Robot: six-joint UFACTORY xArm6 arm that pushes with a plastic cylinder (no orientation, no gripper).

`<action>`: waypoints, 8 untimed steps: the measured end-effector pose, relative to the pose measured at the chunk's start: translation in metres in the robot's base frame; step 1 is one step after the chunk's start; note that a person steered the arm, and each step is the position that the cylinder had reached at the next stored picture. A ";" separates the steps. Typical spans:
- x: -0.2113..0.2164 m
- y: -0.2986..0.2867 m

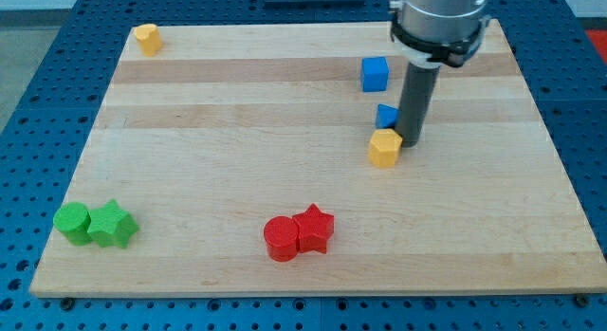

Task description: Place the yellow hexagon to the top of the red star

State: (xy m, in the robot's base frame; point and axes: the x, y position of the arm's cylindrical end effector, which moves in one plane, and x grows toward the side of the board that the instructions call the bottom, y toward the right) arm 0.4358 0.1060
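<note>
A yellow hexagon (384, 148) lies right of the board's middle. My tip (412, 141) stands just to the right of it, touching or nearly touching its upper right side. The red star (315, 228) lies near the view's bottom centre, down and left of the hexagon, with a red cylinder (282, 239) pressed against its left side. A small blue block (386, 115) sits just above the hexagon, partly hidden behind the rod.
A blue cube (375, 73) lies above the rod's left. A second yellow block (147, 37) sits at the top left corner. A green cylinder (72, 222) and a green star (112, 225) lie at the bottom left. The wooden board (237, 132) rests on a blue perforated table.
</note>
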 end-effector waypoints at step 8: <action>0.035 -0.062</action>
State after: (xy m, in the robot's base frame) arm 0.4710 0.0444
